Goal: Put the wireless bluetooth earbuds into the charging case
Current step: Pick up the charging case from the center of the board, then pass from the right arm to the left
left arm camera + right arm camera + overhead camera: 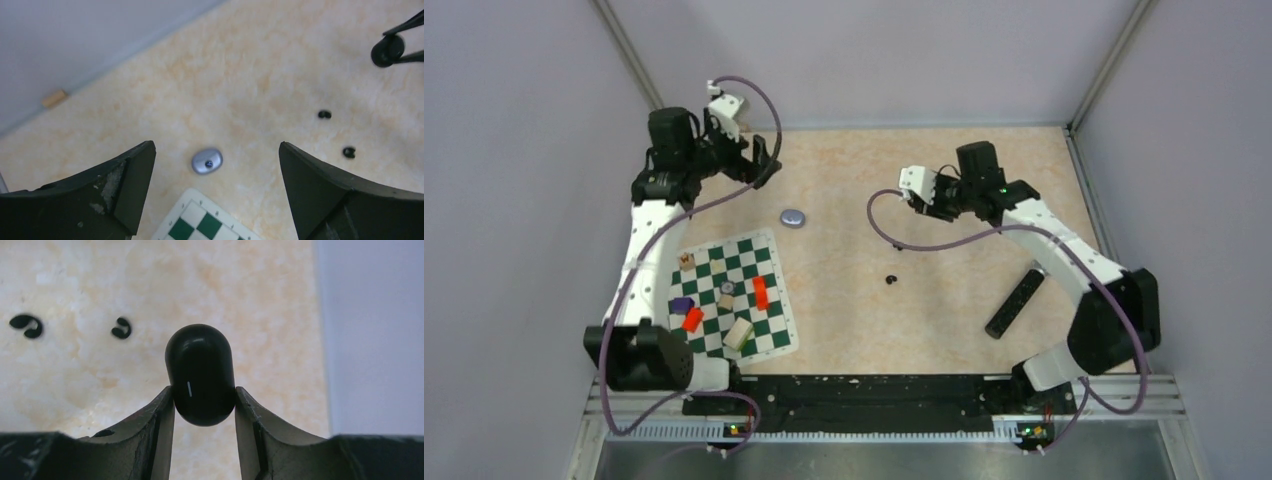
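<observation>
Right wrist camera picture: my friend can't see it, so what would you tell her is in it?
The right gripper pinches a glossy black pill-shaped case between its two fingers, above a pale marbled beige table. Two tiny black curled earbuds lie apart on the table at upper left; a grey wall fills the right side.

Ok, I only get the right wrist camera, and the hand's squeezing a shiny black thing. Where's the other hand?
Observer: The left hand hangs wide open above the table's far left part.
Operator: Is there a case anywhere?
Observer: A bluish-grey oval case lies shut near the chessboard's far corner.
Operator: Anything on my side?
Observer: A long black cylinder lies flat on the right, toward the near edge.
</observation>
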Robot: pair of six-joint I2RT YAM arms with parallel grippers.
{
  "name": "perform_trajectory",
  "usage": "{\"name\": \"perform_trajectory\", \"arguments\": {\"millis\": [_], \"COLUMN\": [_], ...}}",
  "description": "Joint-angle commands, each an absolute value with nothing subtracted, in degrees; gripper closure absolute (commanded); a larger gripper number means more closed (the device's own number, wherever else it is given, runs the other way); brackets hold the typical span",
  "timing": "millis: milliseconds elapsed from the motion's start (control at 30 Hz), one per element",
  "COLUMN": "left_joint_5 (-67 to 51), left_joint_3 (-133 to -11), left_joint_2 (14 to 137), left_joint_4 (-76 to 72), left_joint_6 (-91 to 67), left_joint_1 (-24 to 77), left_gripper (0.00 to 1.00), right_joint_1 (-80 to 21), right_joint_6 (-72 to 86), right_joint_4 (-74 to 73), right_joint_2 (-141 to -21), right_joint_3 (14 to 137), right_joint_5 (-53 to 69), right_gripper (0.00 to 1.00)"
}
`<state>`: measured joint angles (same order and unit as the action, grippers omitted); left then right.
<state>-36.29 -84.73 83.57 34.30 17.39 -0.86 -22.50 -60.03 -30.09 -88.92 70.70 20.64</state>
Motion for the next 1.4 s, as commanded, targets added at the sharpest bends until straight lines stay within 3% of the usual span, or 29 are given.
{"name": "perform_trajectory", "arguments": {"millis": [0, 133, 267, 433, 633, 1133, 1367], "left_joint_5": [-40.4, -49.6, -47.6, -44.3, -47.4, -44.9, -45.8], "left_joint_3": [-75.4, -74.4, -69.7, -65.8, -63.6, -65.0, -65.6], "left_joint_2": [70.6, 74.0, 75.2, 74.7, 78.2, 84.1, 84.9], "left_joint_4": [5.1, 0.5, -6.4, -8.0, -15.2, -10.9, -10.4], "left_joint_6": [-1.2, -13.8, -18.8, -17.7, -27.2, -22.5, -21.5], "left_joint_1": [-0.4, -0.3, 4.0, 13.5, 19.1, 25.5, 26.1], "left_gripper": [0.01, 0.01, 0.03, 0.19, 0.16, 0.22, 0.35], "right_joint_1": [-25.3, -26.5, -28.9, -32.2, -33.7, -40.8, -42.3], "right_joint_6": [-50.5, -44.7, -40.8, -40.8, -39.4, -41.3, -42.4], "right_joint_4": [-15.9, -11.3, -6.3, 4.1, 8.0, 8.1, 7.9], "right_joint_2": [-77.6, -72.3, -68.2, -63.9, -65.4, -69.4, -69.7], "right_joint_3": [67.5, 66.2, 63.2, 55.7, 52.9, 53.0, 53.0], "right_joint_5": [19.5, 20.4, 18.7, 14.3, 11.7, 9.0, 8.3], "right_gripper": [0.92, 0.92, 0.92, 0.92, 0.91, 0.91, 0.91]}}
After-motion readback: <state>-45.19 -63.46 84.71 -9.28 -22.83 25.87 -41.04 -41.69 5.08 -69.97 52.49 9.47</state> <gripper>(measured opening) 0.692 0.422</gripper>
